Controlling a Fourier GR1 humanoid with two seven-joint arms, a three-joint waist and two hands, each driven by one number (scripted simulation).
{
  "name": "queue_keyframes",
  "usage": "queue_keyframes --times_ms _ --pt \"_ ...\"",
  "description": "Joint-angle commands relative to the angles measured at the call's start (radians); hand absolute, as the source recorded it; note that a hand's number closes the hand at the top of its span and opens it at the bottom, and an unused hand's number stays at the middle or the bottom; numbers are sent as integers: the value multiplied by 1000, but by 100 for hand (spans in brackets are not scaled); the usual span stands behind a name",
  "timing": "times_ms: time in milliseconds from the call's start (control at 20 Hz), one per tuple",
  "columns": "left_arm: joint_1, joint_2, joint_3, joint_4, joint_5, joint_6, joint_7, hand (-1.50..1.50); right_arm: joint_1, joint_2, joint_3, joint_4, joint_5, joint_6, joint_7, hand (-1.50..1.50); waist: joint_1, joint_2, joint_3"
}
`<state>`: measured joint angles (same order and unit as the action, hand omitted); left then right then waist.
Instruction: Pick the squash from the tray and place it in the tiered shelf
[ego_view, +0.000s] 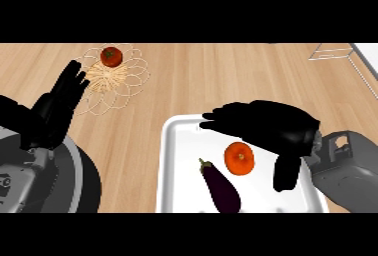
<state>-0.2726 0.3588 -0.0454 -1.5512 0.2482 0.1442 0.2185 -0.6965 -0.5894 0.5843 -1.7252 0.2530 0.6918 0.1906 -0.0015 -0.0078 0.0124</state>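
A round orange squash (238, 158) lies on the white tray (177, 165) at the lower middle of the head view. Beside it, toward the tray's front, lies a dark purple eggplant (220, 189). My right hand (269, 127) hovers over the tray's back right part, open, with its fingers pointing left and its thumb (286, 175) hanging down just right of the squash. The hand holds nothing. Only a corner of the grey wire tiered shelf (334, 51) shows, at the top right. My left hand (57, 102) rests open at the left edge, fingers up.
A flat wire trivet (118, 85) with a red tomato (111, 56) on it lies on the wooden counter at the back left. Bare counter separates the tray from the shelf.
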Motion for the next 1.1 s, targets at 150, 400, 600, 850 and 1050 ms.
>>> queue_keyframes --times_ms 150,400,600,850,1050 --pt "-43 -6 43 102 18 -34 4 0 70 23 102 -41 223 -33 54 -150 -6 9 -13" --pt "49 -32 9 55 -24 -31 -47 0 83 20 86 -63 279 23 59 -150 3 8 -13" --pt "32 -14 46 90 1 -72 -73 0 120 49 101 -11 369 -24 11 -150 5 9 -13" --pt "39 -28 42 58 -9 -58 -44 0 146 32 56 12 393 8 -61 -150 5 9 -12" --pt "51 -16 46 -9 11 -58 17 0 286 15 84 -54 468 -73 -74 -150 0 6 -12"
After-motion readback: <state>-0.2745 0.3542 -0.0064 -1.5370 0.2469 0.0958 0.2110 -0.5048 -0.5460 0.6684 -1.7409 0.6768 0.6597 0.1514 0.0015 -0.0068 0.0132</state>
